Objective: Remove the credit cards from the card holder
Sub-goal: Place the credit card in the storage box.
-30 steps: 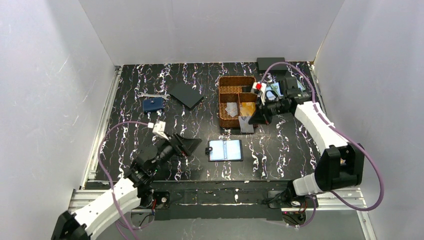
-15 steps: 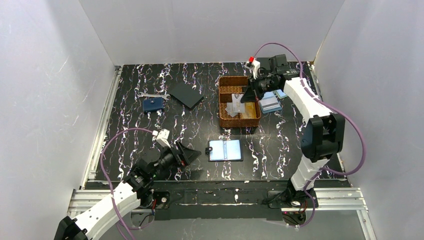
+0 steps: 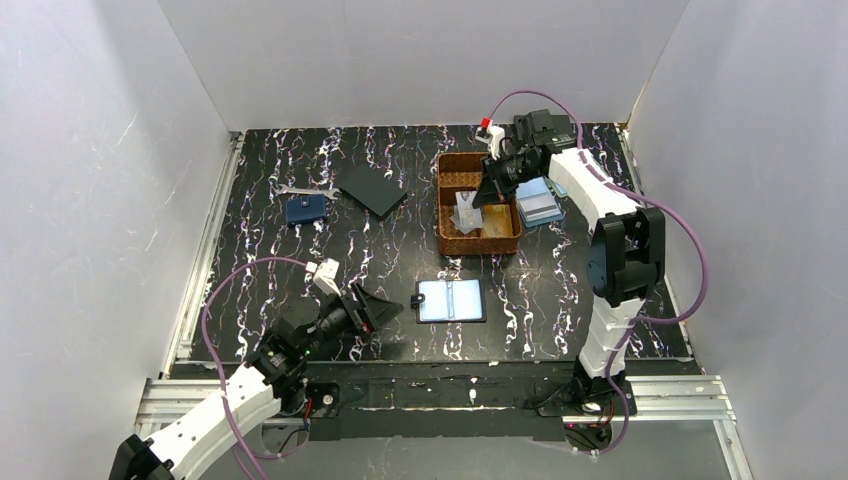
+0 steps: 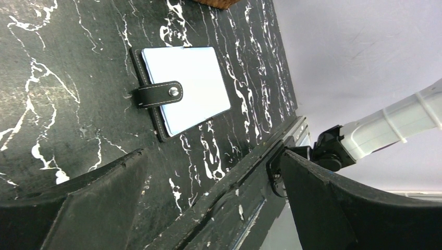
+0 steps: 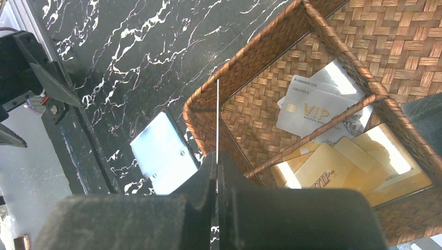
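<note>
right gripper (image 5: 217, 156) pinches credit card (image 5: 217, 114) edge-on over wicker basket (image 5: 250, 53); left gripper (image 4: 211, 156) spread wide, empty, near card holder (image 4: 198, 94).

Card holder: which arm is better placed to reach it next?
Left. The left gripper is open and sits just beside the card holder. The right gripper is far off over the woven basket, shut on a thin card seen edge-on.
</note>
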`<action>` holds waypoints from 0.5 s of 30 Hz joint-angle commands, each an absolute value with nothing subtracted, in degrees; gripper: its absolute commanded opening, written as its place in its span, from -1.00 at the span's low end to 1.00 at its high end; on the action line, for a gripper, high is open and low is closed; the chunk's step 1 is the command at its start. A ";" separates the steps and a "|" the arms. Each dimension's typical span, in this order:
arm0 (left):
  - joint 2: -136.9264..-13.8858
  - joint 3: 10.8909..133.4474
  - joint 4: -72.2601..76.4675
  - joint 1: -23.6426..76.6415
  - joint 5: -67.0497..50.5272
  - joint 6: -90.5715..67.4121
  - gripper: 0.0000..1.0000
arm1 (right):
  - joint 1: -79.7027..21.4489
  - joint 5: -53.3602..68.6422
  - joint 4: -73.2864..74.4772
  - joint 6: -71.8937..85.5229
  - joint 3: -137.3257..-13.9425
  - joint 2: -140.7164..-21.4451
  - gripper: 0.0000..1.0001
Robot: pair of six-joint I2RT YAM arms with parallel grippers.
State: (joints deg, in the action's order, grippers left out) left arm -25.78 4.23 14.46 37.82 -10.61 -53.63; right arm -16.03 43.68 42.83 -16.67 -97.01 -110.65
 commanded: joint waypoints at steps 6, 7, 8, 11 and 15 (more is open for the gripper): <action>-25.12 3.61 13.97 37.59 -11.47 -54.53 0.97 | -16.17 43.21 43.99 -17.39 -100.52 -110.84 -0.97; -25.75 3.65 14.02 37.61 -11.29 -53.57 0.97 | -16.16 43.08 44.03 -17.48 -100.36 -110.70 -0.97; -26.52 3.80 13.98 37.54 -11.13 -52.15 0.97 | -16.17 42.93 43.98 -17.61 -100.25 -110.65 -0.97; -29.90 4.55 13.97 37.54 -10.73 -48.45 0.97 | -16.16 42.47 44.03 -17.93 -100.01 -110.32 -0.97; -35.05 5.95 14.40 37.60 -10.79 -47.89 0.97 | -16.17 41.75 44.06 -18.13 -100.01 -109.98 -0.97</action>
